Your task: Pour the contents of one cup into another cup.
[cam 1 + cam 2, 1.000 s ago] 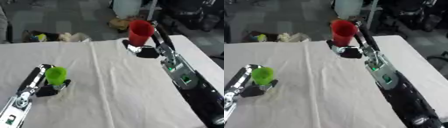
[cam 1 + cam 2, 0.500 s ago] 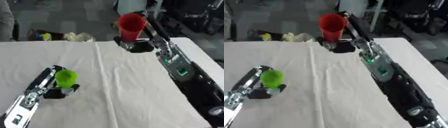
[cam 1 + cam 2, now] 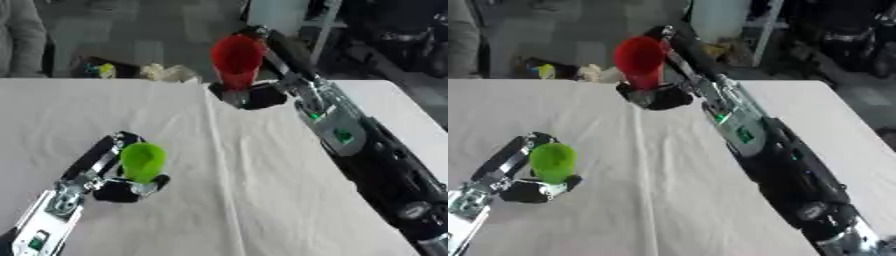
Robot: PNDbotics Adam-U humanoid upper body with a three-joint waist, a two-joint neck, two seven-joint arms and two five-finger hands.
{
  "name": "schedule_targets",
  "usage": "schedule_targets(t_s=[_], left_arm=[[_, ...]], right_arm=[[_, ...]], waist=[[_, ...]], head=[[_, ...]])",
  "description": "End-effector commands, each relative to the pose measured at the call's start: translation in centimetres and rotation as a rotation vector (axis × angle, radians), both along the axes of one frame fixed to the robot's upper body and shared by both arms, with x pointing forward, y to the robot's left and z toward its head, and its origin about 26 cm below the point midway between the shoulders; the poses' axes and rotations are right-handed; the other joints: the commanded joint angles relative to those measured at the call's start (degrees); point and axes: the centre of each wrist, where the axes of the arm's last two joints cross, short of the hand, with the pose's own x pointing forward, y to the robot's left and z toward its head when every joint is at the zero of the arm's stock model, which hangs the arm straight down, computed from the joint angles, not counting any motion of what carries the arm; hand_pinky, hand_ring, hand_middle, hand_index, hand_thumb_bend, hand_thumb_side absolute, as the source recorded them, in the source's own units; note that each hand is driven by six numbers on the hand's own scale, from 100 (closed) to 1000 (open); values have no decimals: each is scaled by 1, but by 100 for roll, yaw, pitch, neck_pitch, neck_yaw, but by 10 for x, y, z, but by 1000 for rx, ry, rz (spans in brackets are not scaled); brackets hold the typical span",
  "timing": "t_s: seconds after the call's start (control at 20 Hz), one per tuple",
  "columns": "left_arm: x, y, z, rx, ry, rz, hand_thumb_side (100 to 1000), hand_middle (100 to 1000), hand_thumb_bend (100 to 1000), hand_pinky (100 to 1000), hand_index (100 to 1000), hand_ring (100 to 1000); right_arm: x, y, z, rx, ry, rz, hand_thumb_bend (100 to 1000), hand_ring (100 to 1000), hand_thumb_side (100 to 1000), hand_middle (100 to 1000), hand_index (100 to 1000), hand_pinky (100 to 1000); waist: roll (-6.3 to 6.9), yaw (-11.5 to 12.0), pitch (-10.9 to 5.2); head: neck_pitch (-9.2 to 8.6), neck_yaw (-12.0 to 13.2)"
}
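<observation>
A red cup point(image 3: 236, 60) is held upright above the far edge of the table, with my right hand point(image 3: 254, 95) shut on its lower part. A green cup point(image 3: 143, 161) is held above the table at the near left, my left hand point(image 3: 122, 187) shut around its base. The two cups are far apart, the red one higher and to the right of the green one. I can see partly inside each cup.
A white cloth point(image 3: 262, 190) with a long crease covers the table. My right forearm point(image 3: 359, 145) runs diagonally over the table's right half. Beyond the far edge lie small objects on the floor point(image 3: 162, 72) and dark furniture.
My right hand has carried the red cup leftward and toward the table's middle. The left hand with the green cup has shifted slightly right and inward.
</observation>
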Motion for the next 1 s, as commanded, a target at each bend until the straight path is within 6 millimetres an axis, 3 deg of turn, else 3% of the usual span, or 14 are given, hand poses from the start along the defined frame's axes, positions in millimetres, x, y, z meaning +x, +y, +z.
schedule_targets(t_s=[0.05,0.55,1.0], left_arm=[[0,-10,14,3,-39,-43,334,178,165,410,507,164],[1,-21,15,24,-53,-84,332,177,165,411,507,164],[2,-27,13,31,-55,-97,332,176,165,411,506,163]], right_arm=[[7,3,6,-32,-31,-6,100,768,100,162,343,872],[19,21,-3,-106,-65,5,100,762,100,164,348,873],[23,36,-10,-209,-141,21,100,749,100,178,368,876]], waist=[[19,48,-76],[-6,290,-19],[-25,351,-20]], head=[[-33,-30],[-8,-61],[-5,-112]])
